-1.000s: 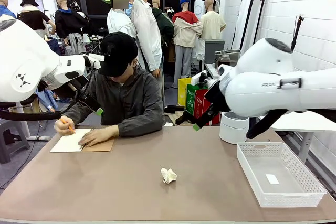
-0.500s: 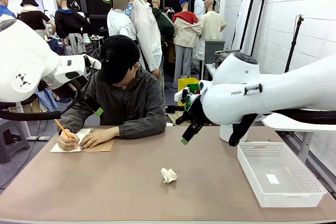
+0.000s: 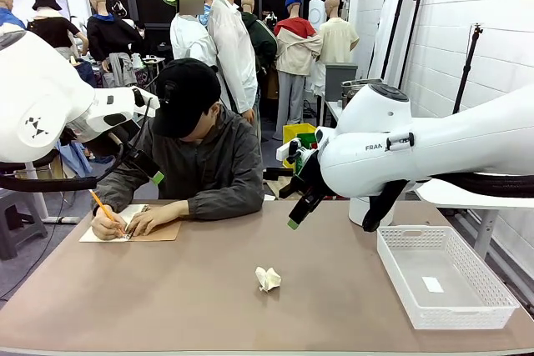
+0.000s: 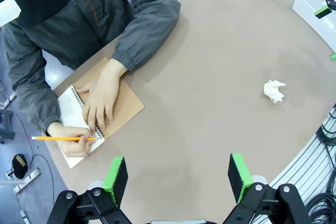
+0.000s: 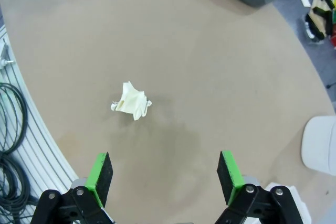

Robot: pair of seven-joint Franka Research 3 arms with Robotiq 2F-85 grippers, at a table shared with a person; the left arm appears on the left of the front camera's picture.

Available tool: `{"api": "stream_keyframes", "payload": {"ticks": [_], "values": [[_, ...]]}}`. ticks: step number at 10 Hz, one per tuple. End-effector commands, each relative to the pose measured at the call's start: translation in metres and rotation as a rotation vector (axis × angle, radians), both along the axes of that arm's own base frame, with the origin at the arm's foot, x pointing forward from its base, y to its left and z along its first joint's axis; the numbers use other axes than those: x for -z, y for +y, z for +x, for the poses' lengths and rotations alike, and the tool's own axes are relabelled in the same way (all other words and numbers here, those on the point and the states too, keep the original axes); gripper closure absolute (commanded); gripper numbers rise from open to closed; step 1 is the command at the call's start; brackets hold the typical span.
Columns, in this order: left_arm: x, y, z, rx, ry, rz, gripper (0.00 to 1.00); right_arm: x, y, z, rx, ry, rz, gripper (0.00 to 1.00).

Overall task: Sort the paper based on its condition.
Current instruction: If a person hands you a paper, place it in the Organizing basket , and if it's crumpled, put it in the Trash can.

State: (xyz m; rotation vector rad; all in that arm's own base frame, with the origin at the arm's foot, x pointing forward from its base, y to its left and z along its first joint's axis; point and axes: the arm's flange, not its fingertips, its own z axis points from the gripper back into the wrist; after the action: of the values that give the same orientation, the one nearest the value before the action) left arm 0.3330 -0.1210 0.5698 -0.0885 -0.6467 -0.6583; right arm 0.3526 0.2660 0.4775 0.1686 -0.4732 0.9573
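**Crumpled Sheet Lies Unclaimed as Two Robot Arms Hover**

A wad of crumpled paper [image 3: 268, 278] lies on the brown surface [image 3: 209, 306], to the left of the white mesh basket [image 3: 460, 317] and well apart from it, with nothing touching it. The basket stands at the surface's right end and holds one small white tag [image 3: 433, 284] flat on its floor.

The right tool [image 5: 164, 171] hangs in the air to the left of the basket and farther back than it, toward the person. Its green pads are spread wide with nothing between them. Seen from its wrist, the wad sits on the surface beyond its fingertips, nearer one finger than the other.

The left tool [image 4: 177, 171] is raised well to the left of the basket, past the wad. Its jaws are likewise wide apart and empty.

At the corner of the surface farthest from the basket, a seated person in a dark cap and grey jacket bends over a spiral-bound notebook [image 4: 128, 107]. One hand [image 4: 102, 100] rests flat across the open notebook. The other hand [image 4: 71, 141] holds a yellow pencil [image 4: 60, 138] over the white page.
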Motion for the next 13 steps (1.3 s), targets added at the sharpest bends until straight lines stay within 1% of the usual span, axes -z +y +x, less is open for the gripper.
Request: {"api": "stream_keyframes", "payload": {"ticks": [1, 4, 7, 10, 13], "values": [[0.000, 0.001, 0.000, -0.002, 0.000, 0.003, 0.00, 0.004, 0.007, 0.005, -0.010, 0.011, -0.019, 0.00], [0.000, 0.001, 0.000, -0.002, 0.000, 0.003, 0.00, 0.037, 0.036, 0.017, -0.046, 0.061, -0.057, 0.00], [0.000, 0.001, 0.000, -0.002, 0.000, 0.003, 0.00, 0.063, 0.063, 0.024, 0.065, 0.118, -0.078, 0.00], [0.000, 0.001, 0.000, -0.002, 0.000, 0.003, 0.00, 0.088, 0.089, 0.027, 0.098, 0.177, -0.108, 0.00], [0.000, 0.001, 0.000, -0.002, 0.000, 0.003, 0.00, 0.107, 0.100, 0.026, 0.138, 0.211, -0.151, 0.00]]}}
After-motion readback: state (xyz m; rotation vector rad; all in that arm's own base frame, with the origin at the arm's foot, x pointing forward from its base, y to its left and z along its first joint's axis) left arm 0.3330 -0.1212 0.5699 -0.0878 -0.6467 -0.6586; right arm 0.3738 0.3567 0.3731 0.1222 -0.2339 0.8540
